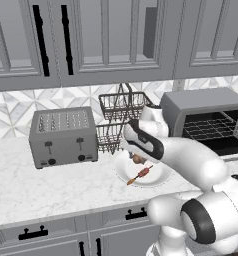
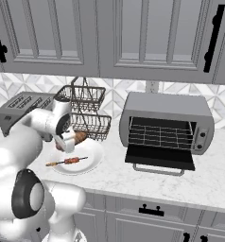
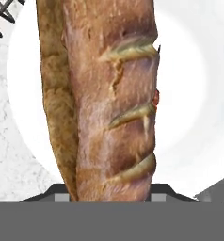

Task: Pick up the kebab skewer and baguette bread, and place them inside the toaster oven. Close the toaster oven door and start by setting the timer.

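My pincer (image 2: 69,142) is clamped on the baguette bread (image 3: 104,99), just over the white plate (image 1: 158,176). I'd lift straight up, clearing the kebab skewer (image 1: 140,174) on that plate, then swing toward the toaster oven (image 2: 167,124) standing open on the tabletop (image 1: 36,187). My hand view shows the crust; the base views show the skewer and oven.

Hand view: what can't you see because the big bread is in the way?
- Kebab skewer: in the hand view the baguette bread covers it.
- Fingers: in the hand view, cut off at the bottom beside the loaf.
- Plate: its middle is behind the loaf.
- Toaster oven dials: outside the hand view.
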